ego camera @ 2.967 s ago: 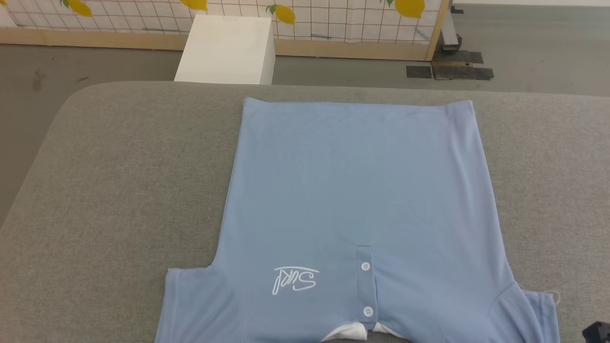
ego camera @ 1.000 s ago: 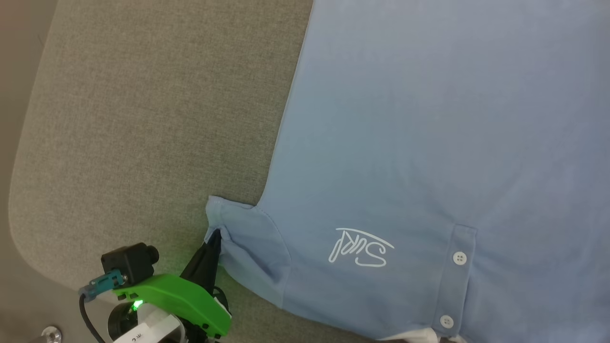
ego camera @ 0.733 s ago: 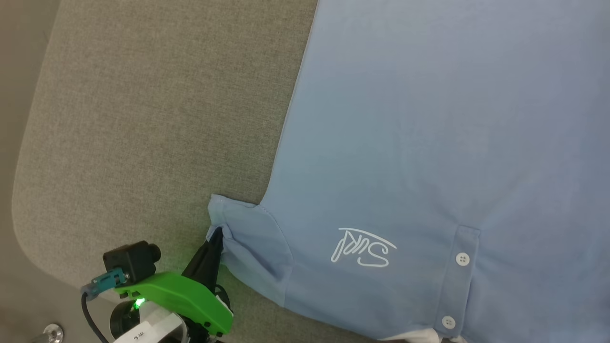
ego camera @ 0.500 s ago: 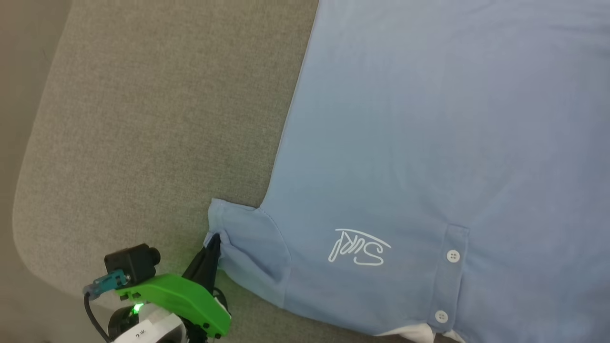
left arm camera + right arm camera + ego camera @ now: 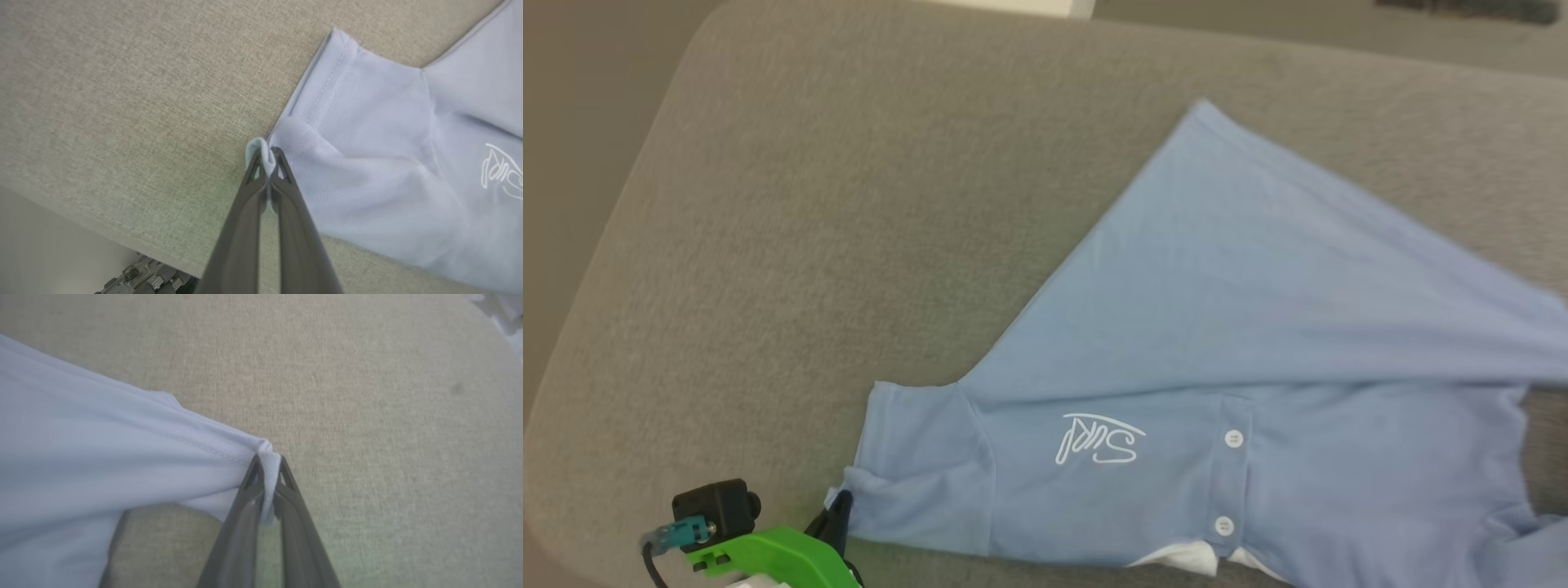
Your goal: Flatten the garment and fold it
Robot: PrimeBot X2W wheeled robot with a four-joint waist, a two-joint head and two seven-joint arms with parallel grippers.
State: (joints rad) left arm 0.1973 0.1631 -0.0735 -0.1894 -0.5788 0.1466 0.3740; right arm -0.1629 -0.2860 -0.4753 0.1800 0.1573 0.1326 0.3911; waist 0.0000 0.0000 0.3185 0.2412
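Nearest, the left gripper [image 5: 267,153] has its fingers clamped together on the sleeve hem of the light blue polo shirt [image 5: 1258,327], left of the chest logo [image 5: 1098,438] and nearer. The shirt lies on the grey cloth-covered desk [image 5: 809,204], with its white collar [image 5: 1176,560] at the near edge and two white buttons [image 5: 1233,438] just right of the logo. The logo is white looping script, upside down in the head view, and not surely readable. The right gripper [image 5: 267,459] has its fingers pinched tight on a stitched edge of the shirt, which is drawn taut above the desk. Beyond the logo the body tapers to a far corner.
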